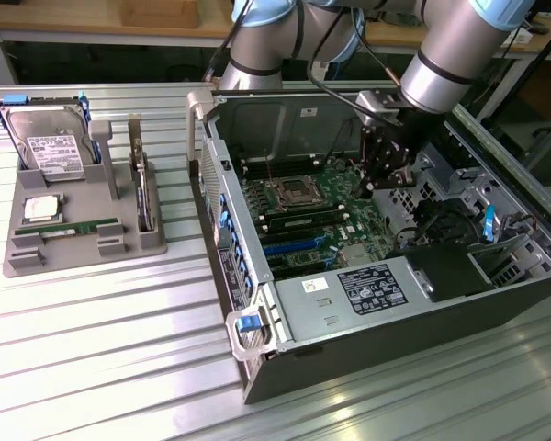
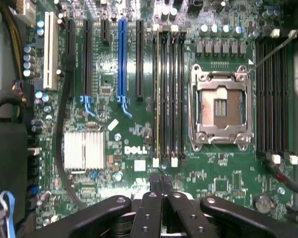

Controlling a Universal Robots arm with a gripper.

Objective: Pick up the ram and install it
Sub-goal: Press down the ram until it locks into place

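Another ram (image 1: 76,227), a thin green stick with a white label, lies flat in the grey holder (image 1: 83,248) at the exterior view's left, far from the arm. My gripper (image 1: 372,184) hangs inside the open computer case over the motherboard (image 1: 312,216). Its black fingers are shut together with nothing between them. In the wrist view the gripper (image 2: 160,182) sits just off the end of a bank of black memory slots (image 2: 168,94). One of these slots shows a thin yellow-green edge (image 2: 156,99) along its length. That edge is the ram to install, standing in the slot.
On the holder also stand a silver hard drive (image 1: 50,138) and a square CPU chip (image 1: 41,209). An open CPU socket (image 2: 221,106) lies beside the slots, and a finned heatsink (image 2: 84,150) sits nearby. Case walls (image 1: 220,220), cables and a power supply (image 1: 358,294) surround the board.
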